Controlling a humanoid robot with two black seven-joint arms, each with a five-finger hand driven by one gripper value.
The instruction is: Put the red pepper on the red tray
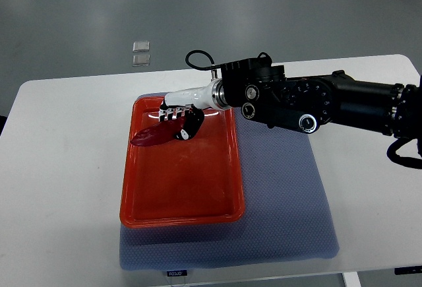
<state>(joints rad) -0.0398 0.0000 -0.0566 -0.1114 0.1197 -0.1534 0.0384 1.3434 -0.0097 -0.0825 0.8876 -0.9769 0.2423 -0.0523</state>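
my right hand reaches in from the right edge, its black forearm crossing the white table and the upper part of the blue-grey mat. the hand is white with black finger segments, and its fingers are curled down around the stem end of the red pepper, clamped on it.

the red pepper is a long, flattened, tapered shape, dark red, noticeably deeper in tone than the tray under it. its surface is smooth and slightly glossy. its free end points toward the tray's left wall; the other end is hidden under my fingers. whether the pepper touches the tray floor or hangs just above it, i cannot tell.

the red tray is a rectangular, orange-red plastic tray with a raised rim, lying on the left part of the mat. the pepper sits over the tray's far-left corner area.

two small clear packets lie on the grey floor beyond the table.
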